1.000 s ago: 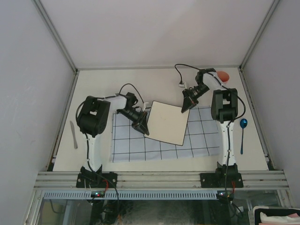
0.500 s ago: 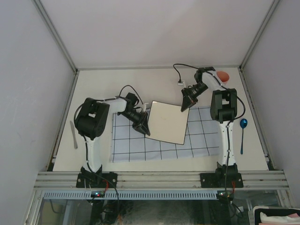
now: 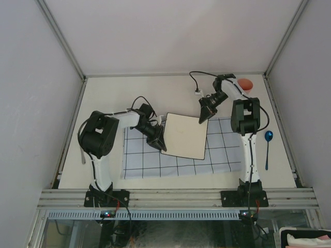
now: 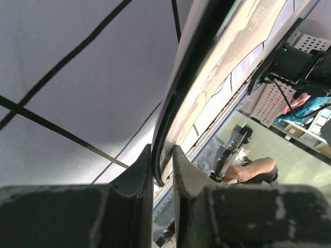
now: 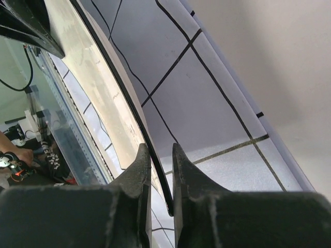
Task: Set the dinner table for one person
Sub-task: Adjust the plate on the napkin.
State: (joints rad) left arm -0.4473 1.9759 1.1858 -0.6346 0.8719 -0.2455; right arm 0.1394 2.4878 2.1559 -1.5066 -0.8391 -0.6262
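Dinner table: off-white top between grey rails; I had both arms working over it. Plate: square, cream, over grid cloth mid-table. L gripper: jaws nearly closed, pinched plate's left edge. R gripper: jaws nearly closed on plate's far-right corner. Spoon: blue, on bare top right of cloth. Knife: near left rail, part hidden by L arm. Orange-red item: far-right corner; couldn't ID.

The tabletop is off-white. The cloth is pale blue with a dark grid. The plate is cream with a dark rim. The spoon is blue. A rounded object is orange-red. The arms are black and white.
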